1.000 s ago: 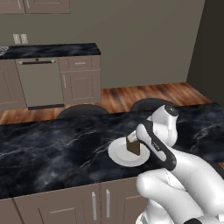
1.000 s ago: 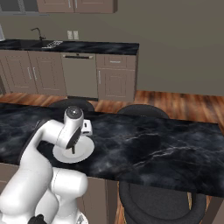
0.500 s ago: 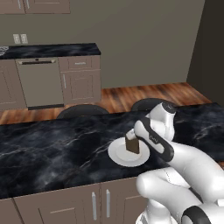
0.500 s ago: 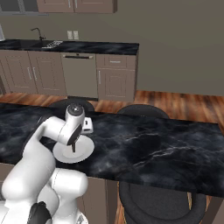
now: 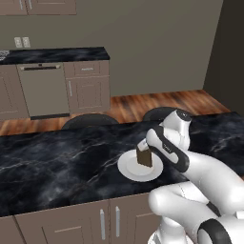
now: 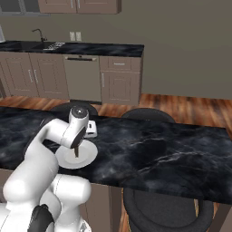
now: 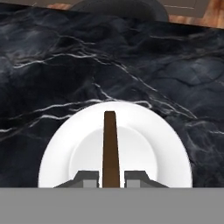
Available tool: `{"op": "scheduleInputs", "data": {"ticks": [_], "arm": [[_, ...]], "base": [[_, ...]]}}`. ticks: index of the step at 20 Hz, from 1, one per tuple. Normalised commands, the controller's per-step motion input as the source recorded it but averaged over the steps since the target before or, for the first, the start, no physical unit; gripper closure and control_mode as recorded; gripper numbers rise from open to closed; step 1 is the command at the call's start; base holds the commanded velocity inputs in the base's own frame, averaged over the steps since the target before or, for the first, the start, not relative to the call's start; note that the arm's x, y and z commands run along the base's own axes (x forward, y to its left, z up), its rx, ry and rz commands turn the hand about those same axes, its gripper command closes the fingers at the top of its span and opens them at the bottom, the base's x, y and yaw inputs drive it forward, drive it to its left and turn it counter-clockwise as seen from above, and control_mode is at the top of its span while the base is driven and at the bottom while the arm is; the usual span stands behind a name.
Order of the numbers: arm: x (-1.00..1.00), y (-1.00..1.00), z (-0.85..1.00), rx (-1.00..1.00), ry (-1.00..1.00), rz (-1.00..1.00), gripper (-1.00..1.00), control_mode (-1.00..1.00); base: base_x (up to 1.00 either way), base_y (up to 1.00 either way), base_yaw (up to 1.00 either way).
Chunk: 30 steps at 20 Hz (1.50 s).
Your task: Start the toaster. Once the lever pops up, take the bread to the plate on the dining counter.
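Little had shifted since a second earlier, gripper still pinching the bread on edge, upright over the middle of the plate, plate sitting near the dining counter front edge, stools beyond.

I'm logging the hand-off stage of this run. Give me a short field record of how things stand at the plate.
hand: shut on the bread, above the plate
bread: dark brown slice, held on edge, upright over the plate's middle
plate: white, round, on the dining counter
dining counter: black marble with white veins
release: not yet done
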Motion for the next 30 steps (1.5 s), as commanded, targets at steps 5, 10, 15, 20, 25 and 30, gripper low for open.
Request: {"op": "scheduleInputs", "data": {"ticks": [5, 10, 15, 20, 25, 30], "arm": [[-0.17, 0.0, 0.0, 0.0, -0.03, 0.0, 1.0, -1.0], [-0.25, 0.0, 0.0, 0.0, -0.05, 0.0, 1.0, -1.0], [-0.22, 0.0, -0.01, 0.0, -0.09, 0.0, 1.0, -1.0], [0.0, 0.0, 0.0, 0.0, -0.11, 0.0, 1.0, -1.0], [0.0, 0.0, 0.0, 0.0, -0.02, 0.0, 1.0, -1.0], [0.0, 0.0, 0.0, 0.0, 0.0, 0.0, 1.0, -1.0]], "base": [[0.0, 0.0, 0.0], [0.0, 0.0, 0.0], [0.0, 0.0, 0.0], [0.0, 0.0, 0.0], [0.0, 0.0, 0.0], [0.0, 0.0, 0.0]]}}
